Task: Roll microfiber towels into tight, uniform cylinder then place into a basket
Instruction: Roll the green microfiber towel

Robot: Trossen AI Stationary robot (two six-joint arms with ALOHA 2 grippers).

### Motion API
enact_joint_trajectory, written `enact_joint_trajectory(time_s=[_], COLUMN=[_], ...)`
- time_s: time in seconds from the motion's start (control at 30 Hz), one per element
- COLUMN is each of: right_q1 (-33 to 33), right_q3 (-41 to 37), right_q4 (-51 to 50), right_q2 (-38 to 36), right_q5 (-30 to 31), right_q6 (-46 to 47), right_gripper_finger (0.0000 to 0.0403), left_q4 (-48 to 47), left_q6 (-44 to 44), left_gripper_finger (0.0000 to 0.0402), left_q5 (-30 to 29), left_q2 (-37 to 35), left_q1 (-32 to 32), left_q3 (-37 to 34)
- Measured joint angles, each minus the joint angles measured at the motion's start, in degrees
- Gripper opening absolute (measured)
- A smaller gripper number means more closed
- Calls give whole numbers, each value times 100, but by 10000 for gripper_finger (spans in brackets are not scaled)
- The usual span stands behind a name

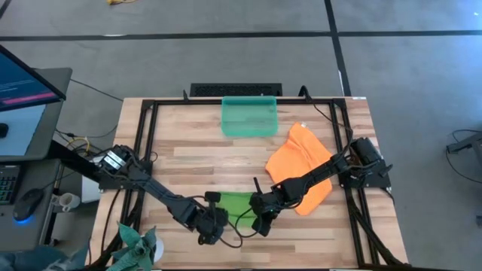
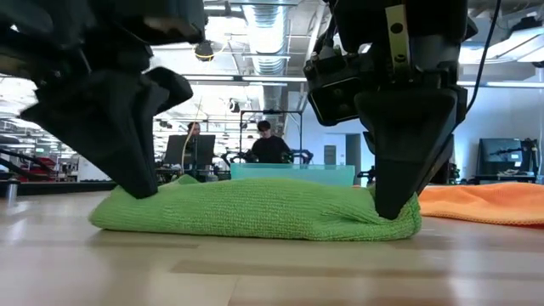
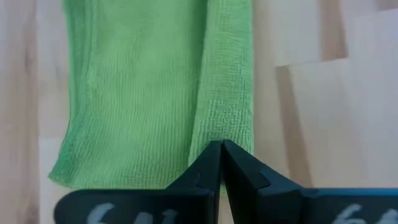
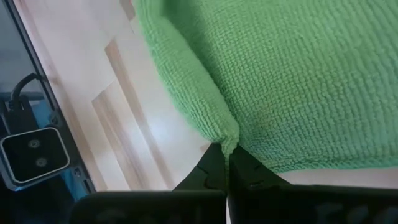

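Observation:
The lime green towel [image 1: 235, 203] lies on the table near its front edge, its near edge folded over into a thick strip [image 3: 227, 81]. In the low view it is a low, flat bundle [image 2: 255, 208]. My left gripper [image 1: 213, 220] is shut over its left end and my right gripper [image 1: 261, 220] on its right end. The orange towel [image 1: 301, 167] lies spread and rumpled at the right, partly under my right arm. The teal basket [image 1: 249, 116] stands at the table's far middle. My left gripper is shut over the left end of the towel's folded-over near strip [image 3: 219, 132], with no cloth between its two fingers. The fingers [image 2: 140, 183] come from above, pointing down. The towel lies slack on the table. My right gripper pinches the folded edge at the towel's right near corner [image 4: 225, 134] between its two fingers. The fingers [image 2: 395, 200] come from above, pointing down, and the cloth puckers at them. The towel rests on the table.
A dark teal spiky plant-like thing [image 1: 135, 245] sits at the near left corner. A black frame [image 1: 143, 143] runs around the tabletop. Bare wood [image 1: 196, 150] lies between the green towel and the basket. Two people [image 2: 268, 146] sit in the room beyond.

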Motion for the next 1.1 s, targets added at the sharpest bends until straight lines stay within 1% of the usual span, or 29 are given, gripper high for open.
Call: enact_joint_trajectory(time_s=[0.1, 0.2, 0.3, 0.47, 0.57, 0.67, 0.9, 1.0, 1.1], right_q1=[0, 2, 0, -8, -60, -81, -68, -20, 82], right_q3=[0, 0, 0, 0, 0, 0, -1, 7, -11], right_q4=[13, 13, 10, -8, -7, -7, -234, -542, -1035], right_q2=[0, 0, 0, 0, 0, 0, -110, -401, -808], right_q5=[43, 52, 58, 70, -108, -177, -141, 180, 637], right_q6=[-32, -13, 121, 279, 271, 245, -122, -205, -211], right_gripper_finger=[15, 32, 55, 105, 134, 153, 166, 165, 164], left_q4=[12, 72, 79, 137, 138, 147, 149, 147, 157], left_q6=[-186, -324, -379, -350, -346, -344, -373, -418, -423], left_gripper_finger=[11, 11, 11, 11, 11, 11, 11, 11, 11], left_q5=[-37, -35, -55, -69, -67, -66, -59, -56, -45], left_q2=[0, -3, -13, -13, -11, -11, -7, -4, -4], left_q1=[63, 113, 117, 79, 63, 62, 60, 60, 60], left_q3=[-191, -349, -389, -401, -401, -401, -405, -405, -405])
